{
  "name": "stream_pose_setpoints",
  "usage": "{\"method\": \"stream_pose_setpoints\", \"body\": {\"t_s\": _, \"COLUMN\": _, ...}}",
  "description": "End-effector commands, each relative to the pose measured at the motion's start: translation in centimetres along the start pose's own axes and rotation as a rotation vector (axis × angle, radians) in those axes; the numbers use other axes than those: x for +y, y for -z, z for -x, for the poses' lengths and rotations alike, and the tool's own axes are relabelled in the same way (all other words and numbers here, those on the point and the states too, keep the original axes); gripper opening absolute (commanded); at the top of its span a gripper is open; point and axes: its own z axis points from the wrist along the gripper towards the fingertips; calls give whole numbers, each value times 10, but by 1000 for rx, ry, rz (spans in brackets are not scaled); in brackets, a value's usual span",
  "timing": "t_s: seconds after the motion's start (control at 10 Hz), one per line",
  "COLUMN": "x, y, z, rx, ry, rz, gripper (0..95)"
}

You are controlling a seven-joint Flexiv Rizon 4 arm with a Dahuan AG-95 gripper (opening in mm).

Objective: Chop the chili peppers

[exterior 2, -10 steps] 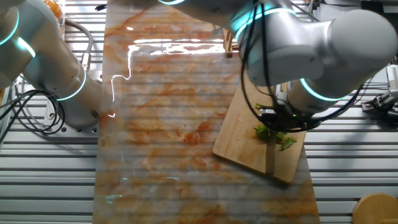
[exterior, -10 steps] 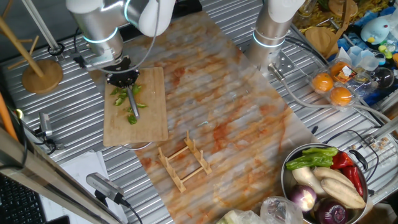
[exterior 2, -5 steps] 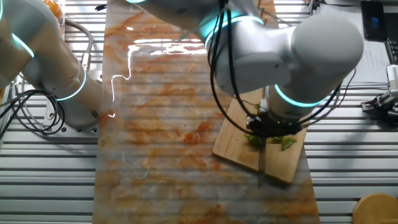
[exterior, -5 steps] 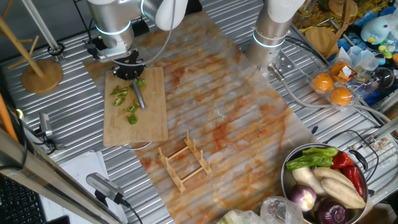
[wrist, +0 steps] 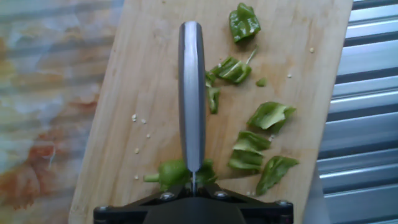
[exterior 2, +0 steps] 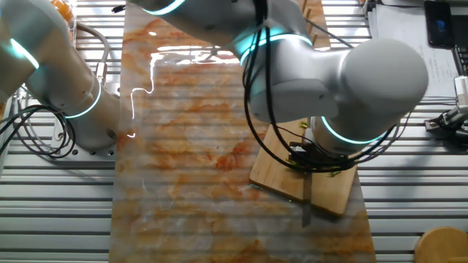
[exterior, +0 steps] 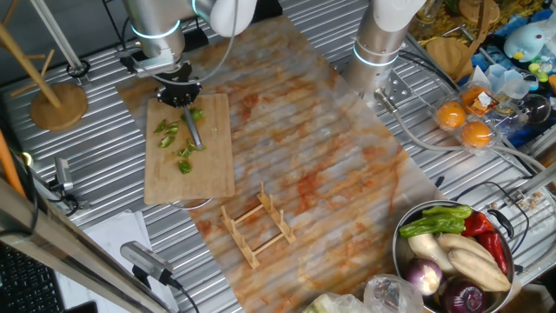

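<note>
Shifted toward board's far end since earlier: end effector (exterior: 180, 93) clamped on knife (wrist: 191, 99), blade among chili peppers (wrist: 264, 117) on cutting board (exterior: 213, 165).

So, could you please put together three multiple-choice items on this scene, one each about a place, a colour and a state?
1. Where do the chili peppers lie?
A. in the metal bowl
B. on the wooden cutting board
C. on the bare marbled mat

2. What colour are they?
A. red
B. orange
C. bright green

3. What state are they in?
A. cut into several pieces
C. one whole pepper
B. still in a bag

Answers: 1 B, the hand view shows the pieces scattered on the board beside the knife blade held at the end effector. 2 C, every piece is green. 3 A, separate chunks with loose seeds lie there.
</note>
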Motion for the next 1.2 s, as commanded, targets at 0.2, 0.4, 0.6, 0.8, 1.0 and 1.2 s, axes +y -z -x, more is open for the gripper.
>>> {"method": "stream_pose_setpoints", "body": {"t_s": 0.2, "x": -3, "y": -9, "z": 3, "rx": -15, "ry": -7, "rz": 9, "gripper": 0}}
{"method": "stream_pose_setpoints", "body": {"t_s": 0.4, "x": -10, "y": -9, "z": 12, "rx": -16, "ry": -22, "rz": 9, "gripper": 0}}
{"method": "stream_pose_setpoints", "body": {"t_s": 0.6, "x": -20, "y": -12, "z": 25, "rx": -20, "ry": -34, "rz": -14, "gripper": 0}}
{"method": "stream_pose_setpoints", "body": {"t_s": 0.8, "x": -31, "y": -7, "z": 36, "rx": -25, "ry": -52, "rz": -9, "gripper": 0}}
{"method": "stream_pose_setpoints", "body": {"t_s": 1.0, "x": -35, "y": 0, "z": 41, "rx": -8, "ry": -70, "rz": 31, "gripper": 0}}
{"method": "stream_pose_setpoints", "body": {"t_s": 1.2, "x": -31, "y": 12, "z": 42, "rx": 11, "ry": -88, "rz": 10, "gripper": 0}}
